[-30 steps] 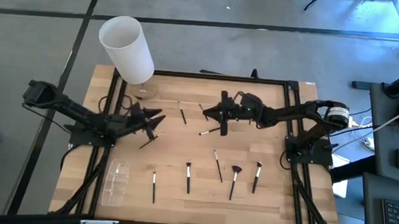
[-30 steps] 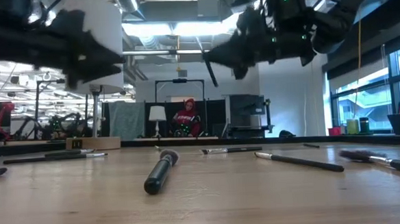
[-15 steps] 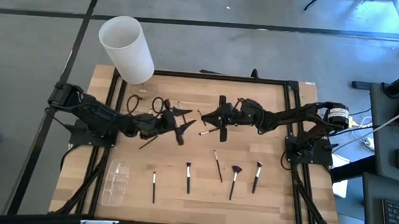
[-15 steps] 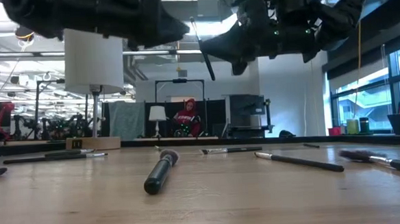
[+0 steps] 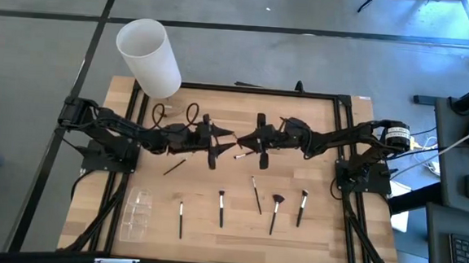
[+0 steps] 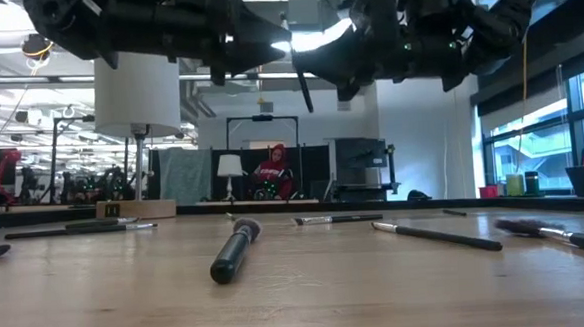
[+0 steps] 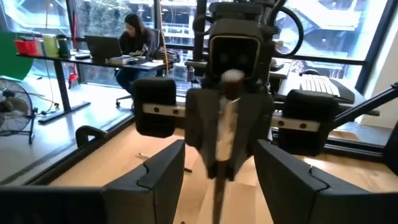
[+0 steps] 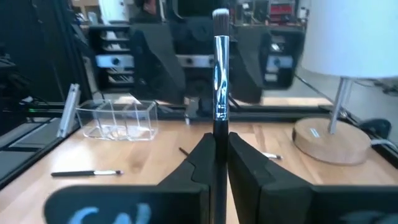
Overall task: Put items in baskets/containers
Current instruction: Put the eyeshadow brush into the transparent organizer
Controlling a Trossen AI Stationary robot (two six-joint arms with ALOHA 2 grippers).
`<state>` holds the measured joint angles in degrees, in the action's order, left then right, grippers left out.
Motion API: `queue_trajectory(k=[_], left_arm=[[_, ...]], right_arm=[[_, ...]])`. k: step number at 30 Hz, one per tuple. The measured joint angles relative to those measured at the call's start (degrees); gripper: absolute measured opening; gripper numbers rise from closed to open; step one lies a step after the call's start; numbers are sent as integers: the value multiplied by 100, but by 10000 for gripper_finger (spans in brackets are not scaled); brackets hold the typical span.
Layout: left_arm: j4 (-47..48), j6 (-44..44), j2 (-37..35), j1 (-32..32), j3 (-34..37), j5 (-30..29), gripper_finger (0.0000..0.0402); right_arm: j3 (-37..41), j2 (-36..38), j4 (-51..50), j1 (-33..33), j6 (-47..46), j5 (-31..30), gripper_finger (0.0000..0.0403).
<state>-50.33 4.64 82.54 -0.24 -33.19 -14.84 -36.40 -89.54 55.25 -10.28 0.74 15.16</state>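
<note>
- We see a clear plastic box (image 5: pixel 137 214) lying near the front left corner of the wooden counter (image 5: pixel 318 234). We cannot make out any brush inside it.
- A tall white lamp (image 5: pixel 149 57) stands at the back left corner of the counter.
- Our left tool (image 5: pixel 228 137) is up in the air over the middle of the counter, toward the back edge. Its two fingers (image 7: pixel 283 180) are spread wide and hold nothing.
- A small dark brush (image 5: pixel 174 166) lies slanted on the wood, a little to the front of the left arm.
- Our right tool (image 5: pixel 246 140) is in the air too, just beside the left one, tip to tip. Its fingers are clenched on a brush with a dark handle (image 8: pixel 219 74). The brush stands up out of the fingers with its soft tuft at the far end.
- A short dark brush with a pale tip (image 5: pixel 240 155) lies on the counter right under the two tools.
- Five more brushes lie in a row near the front edge, apart from each other. One of them has a reddish fan head (image 5: pixel 277 201).
- Far behind the counter, a person in red (image 6: pixel 272 172) sits in the room.
</note>
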Motion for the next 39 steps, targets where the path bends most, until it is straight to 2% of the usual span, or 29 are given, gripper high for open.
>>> queue_trajectory(k=[4,11,16,20,31,39], left_arm=[[0,4,0,4,0,-34,174],[-3,15,0,3,0,-28,121],[-4,21,0,4,0,242,104],[-4,20,0,4,0,328,114],[-5,-130,0,4,0,303,173],[-49,-237,-2,4,2,301,172]], right_arm=[[0,2,70,0,95,98,35],[-2,2,61,-5,274,183,35],[-2,2,31,-4,277,251,35],[-4,2,22,-4,279,254,35],[-7,2,22,-4,273,192,35],[-9,2,-30,-2,302,92,35]])
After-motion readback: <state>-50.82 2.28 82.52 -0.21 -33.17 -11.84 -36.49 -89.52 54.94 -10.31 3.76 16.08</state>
